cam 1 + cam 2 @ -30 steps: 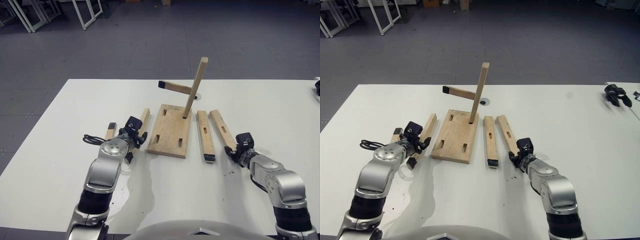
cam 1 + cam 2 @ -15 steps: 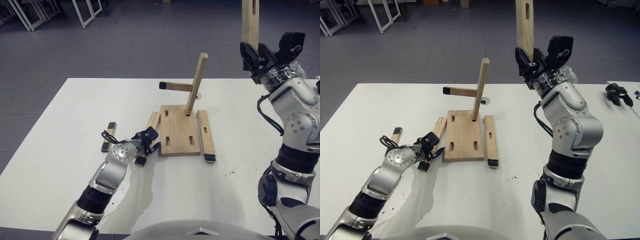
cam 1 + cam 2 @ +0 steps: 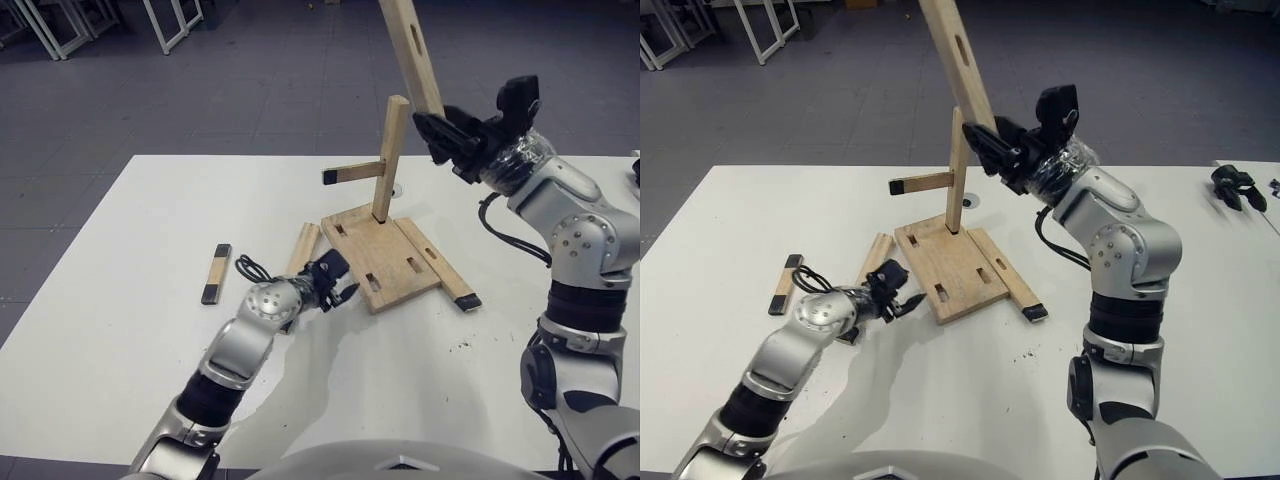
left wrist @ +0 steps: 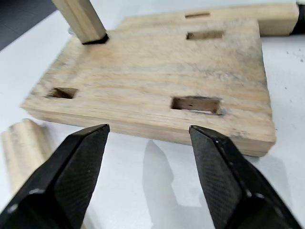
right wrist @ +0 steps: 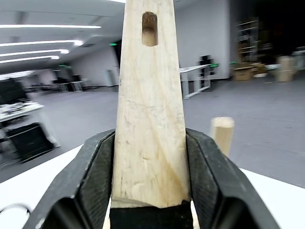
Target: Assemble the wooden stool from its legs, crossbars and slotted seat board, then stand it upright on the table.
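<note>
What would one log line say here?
right gripper: jaws shut on raised leg | left gripper: jaws open by seat board

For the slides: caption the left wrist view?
Open left gripper at the edge of the slotted seat board, one leg standing in a corner slot.

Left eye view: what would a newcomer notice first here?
High above the table, the right gripper is shut on a slotted leg slanting upward. Near it an upright leg stands in the seat board, a crossbar jutting sideways. The left gripper sits open at the board's near edge.
</note>
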